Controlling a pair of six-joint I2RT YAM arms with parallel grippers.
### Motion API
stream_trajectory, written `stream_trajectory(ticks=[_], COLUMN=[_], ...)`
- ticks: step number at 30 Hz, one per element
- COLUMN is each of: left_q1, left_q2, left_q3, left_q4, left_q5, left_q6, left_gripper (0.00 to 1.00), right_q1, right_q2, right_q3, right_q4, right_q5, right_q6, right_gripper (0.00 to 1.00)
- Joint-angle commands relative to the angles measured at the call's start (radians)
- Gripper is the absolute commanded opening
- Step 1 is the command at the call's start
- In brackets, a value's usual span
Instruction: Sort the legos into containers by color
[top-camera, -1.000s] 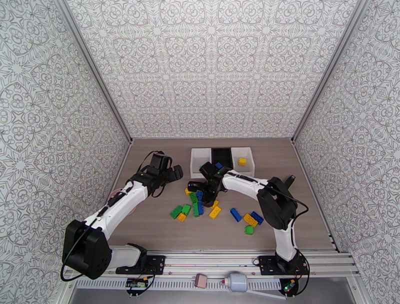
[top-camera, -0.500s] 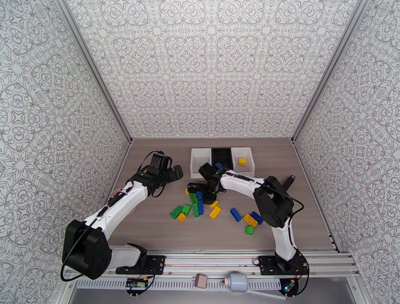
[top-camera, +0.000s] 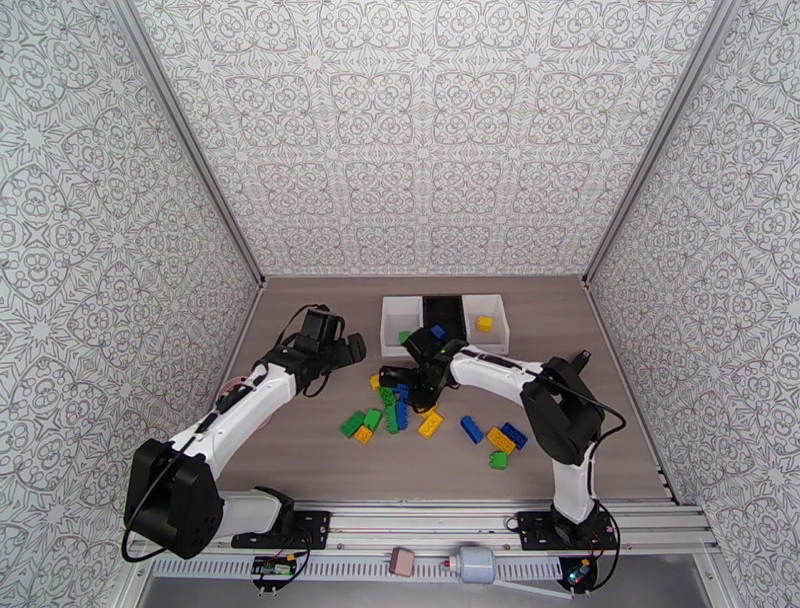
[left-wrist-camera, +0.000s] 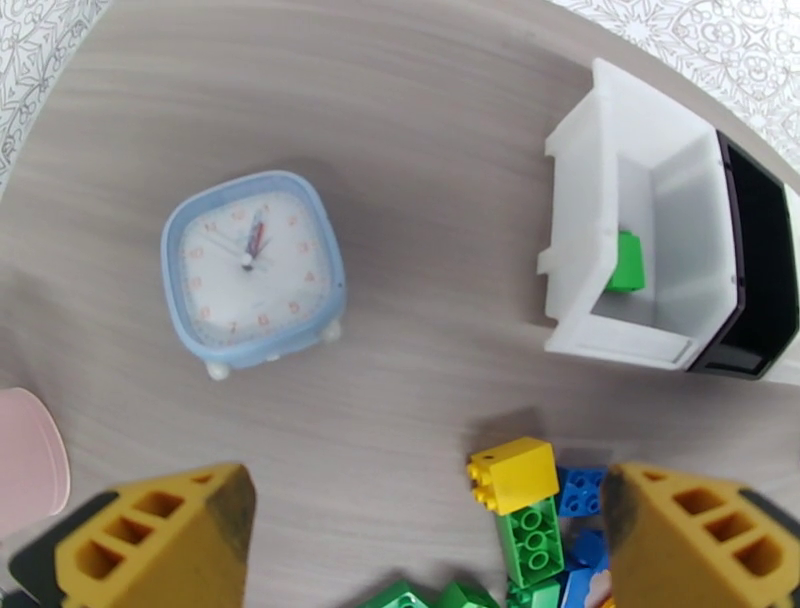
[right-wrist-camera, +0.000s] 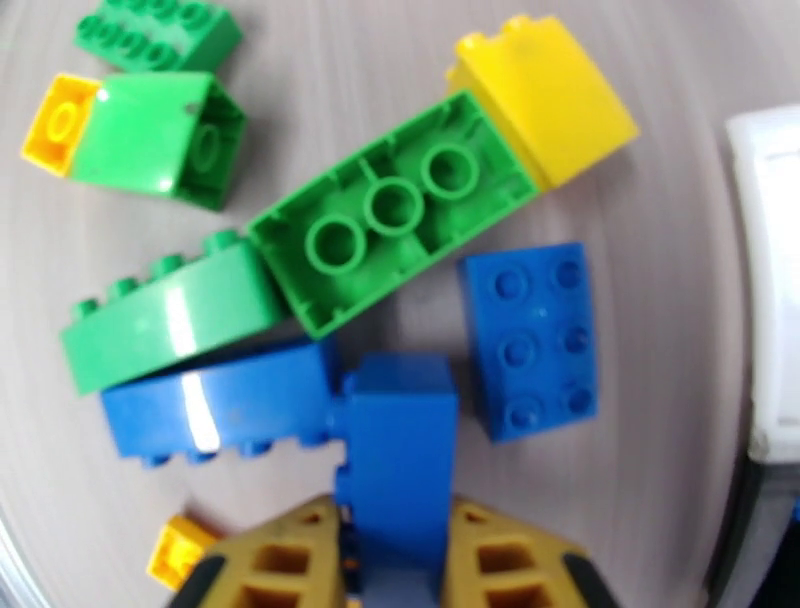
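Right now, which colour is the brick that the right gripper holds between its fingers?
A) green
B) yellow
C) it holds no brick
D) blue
D: in the right wrist view the right gripper is closed on a blue brick, which sits upright between its two fingers, above the other bricks on the table.

You've got a pale-blue square clock lying face-up on the grey wood desk, with a pink cup near it. Just past the desk's near edge, a small pink thing and a white-blue cylinder sit side by side.
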Motion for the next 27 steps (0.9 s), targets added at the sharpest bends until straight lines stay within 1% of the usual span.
stream_trajectory(ticks=[1, 3, 5, 7, 10, 13, 15, 18, 24, 27], left_q1=[-0.026, -0.045, -0.067, -0.084, -0.115, -0.154, -0.185, -0.229, -0.294, -0.319], left_q2=[-0.042, -0.064, -0.084, -0.098, -0.117, -0.125, -0.120, -0.095, -0.044, -0.028], left_q3=[-0.031, -0.051, -0.081, -0.107, -0.142, -0.165, -0.173, -0.181, -0.155, -0.147], left_q4=[0.052, 0.093, 0.146, 0.190, 0.256, 0.299, 0.329, 0.374, 0.395, 0.402], left_q5=[0.008, 0.010, 0.007, 0.002, -0.001, -0.002, -0.009, -0.020, -0.047, -0.048], left_q6=[0.059, 0.082, 0.099, 0.107, 0.120, 0.120, 0.112, 0.091, 0.074, 0.074], left_gripper=[0.98, 1.00, 1.00, 1.00, 1.00, 1.00, 1.00, 1.00, 1.00, 0.99], right_q1=[-0.027, -0.054, -0.088, -0.117, -0.156, -0.204, -0.242, -0.266, -0.295, -0.308], right_q2=[-0.127, -0.208, -0.289, -0.350, -0.428, -0.458, -0.443, -0.383, -0.201, -0.110], right_q3=[-0.088, -0.171, -0.252, -0.323, -0.395, -0.422, -0.398, -0.318, -0.113, -0.026], right_q4=[0.158, 0.260, 0.383, 0.477, 0.586, 0.651, 0.650, 0.589, 0.444, 0.404], right_q5=[-0.036, -0.046, -0.038, -0.019, 0.051, 0.129, 0.126, 0.174, 0.277, 0.280], right_q6=[0.103, 0.172, 0.270, 0.359, 0.480, 0.606, 0.664, 0.709, 0.756, 0.781], right_gripper=[0.15, 0.14, 0.11, 0.12, 0.11, 0.10, 0.10, 0.10, 0.11, 0.12])
